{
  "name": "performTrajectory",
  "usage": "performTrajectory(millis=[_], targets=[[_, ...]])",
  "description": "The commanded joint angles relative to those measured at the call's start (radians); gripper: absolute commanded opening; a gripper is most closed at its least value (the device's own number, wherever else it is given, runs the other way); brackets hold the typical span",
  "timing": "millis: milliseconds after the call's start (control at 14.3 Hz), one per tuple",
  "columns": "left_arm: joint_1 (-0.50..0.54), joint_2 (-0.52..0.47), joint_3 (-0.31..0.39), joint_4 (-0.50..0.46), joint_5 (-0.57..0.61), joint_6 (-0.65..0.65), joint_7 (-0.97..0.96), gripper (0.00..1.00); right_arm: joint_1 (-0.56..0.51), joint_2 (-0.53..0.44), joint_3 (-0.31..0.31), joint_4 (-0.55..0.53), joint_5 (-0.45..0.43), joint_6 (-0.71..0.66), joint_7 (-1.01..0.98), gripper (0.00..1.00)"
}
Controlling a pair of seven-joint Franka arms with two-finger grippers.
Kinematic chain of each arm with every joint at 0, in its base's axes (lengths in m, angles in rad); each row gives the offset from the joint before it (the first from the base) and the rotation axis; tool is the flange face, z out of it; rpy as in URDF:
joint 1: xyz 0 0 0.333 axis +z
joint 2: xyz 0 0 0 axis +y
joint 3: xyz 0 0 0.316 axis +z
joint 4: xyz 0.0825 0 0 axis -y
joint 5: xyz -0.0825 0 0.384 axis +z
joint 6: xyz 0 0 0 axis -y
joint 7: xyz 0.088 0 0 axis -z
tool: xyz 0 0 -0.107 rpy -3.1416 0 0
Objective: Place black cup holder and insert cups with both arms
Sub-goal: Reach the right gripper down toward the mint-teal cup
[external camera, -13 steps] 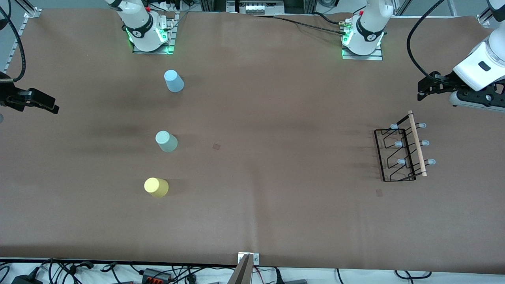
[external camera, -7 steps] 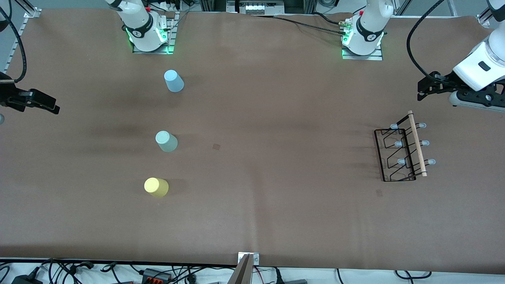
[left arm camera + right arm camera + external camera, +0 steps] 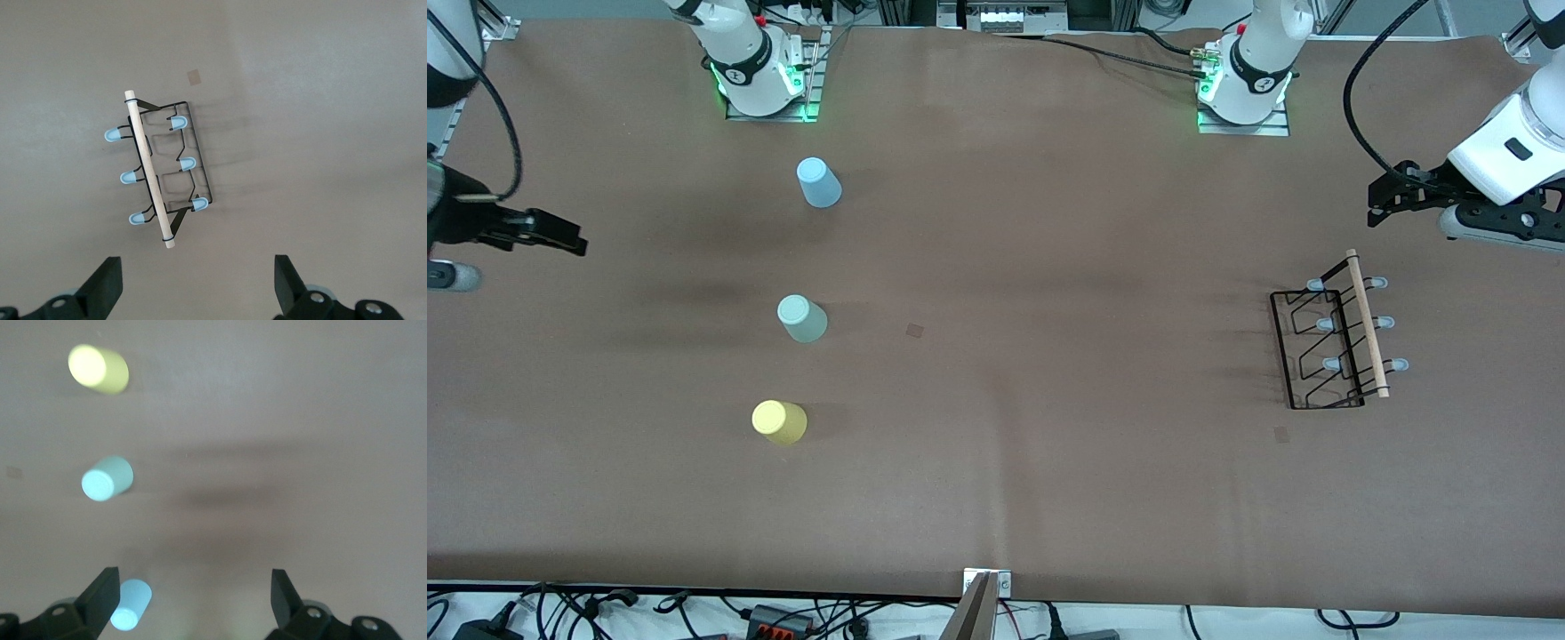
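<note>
The black cup holder [image 3: 1368, 323] lies on the brown table [image 3: 1049, 267] toward the left arm's end, its wooden rod on top. My left gripper [image 3: 1375, 206] hovers open and empty over the table beside the holder's end farthest from the front camera. The left wrist view shows the holder [image 3: 149, 169] ahead of the open left gripper [image 3: 197, 287]. The light blue cup [image 3: 818, 182], the mint green cup [image 3: 801, 318] and the yellow cup [image 3: 779, 422] stand in a row toward the right arm's end. My right gripper [image 3: 560, 238] is open and empty, apart from them, near the table's end. The right wrist view shows the open right gripper [image 3: 193, 597] and all three: yellow [image 3: 98, 369], mint [image 3: 107, 479], blue [image 3: 131, 605].
The right arm's base [image 3: 760, 76] and the left arm's base [image 3: 1245, 89] stand at the table's edge farthest from the front camera. Cables [image 3: 783, 613] lie along the nearest edge. Two small dark marks [image 3: 915, 330] show on the table.
My right gripper has moved a little in from the table's end toward the cups. The left arm, the holder and the cups have not moved.
</note>
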Motion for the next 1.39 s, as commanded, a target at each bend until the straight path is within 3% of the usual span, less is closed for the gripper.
performTrajectory(millis=[0,139,418,836,1324], targets=[[-0.002,0.012,0.007,0.026,-0.020,-0.019,0.007,1.00,0.004,-0.018,0.006,-0.096,0.002,0.021,-0.003,1.00],[-0.003,0.012,0.007,0.026,-0.020,-0.019,0.006,1.00,0.034,-0.020,0.006,-0.160,0.008,0.092,0.005,1.00],[-0.002,0.012,0.009,0.026,-0.020,-0.020,0.009,1.00,0.064,-0.020,0.008,-0.366,0.008,0.393,0.040,1.00],[-0.003,0.012,0.009,0.026,-0.020,-0.020,0.009,1.00,0.122,-0.009,0.029,-0.570,0.008,0.729,0.145,1.00],[-0.002,0.013,0.009,0.026,-0.020,-0.020,0.011,1.00,0.185,0.000,0.043,-0.575,0.008,0.736,0.227,1.00]])
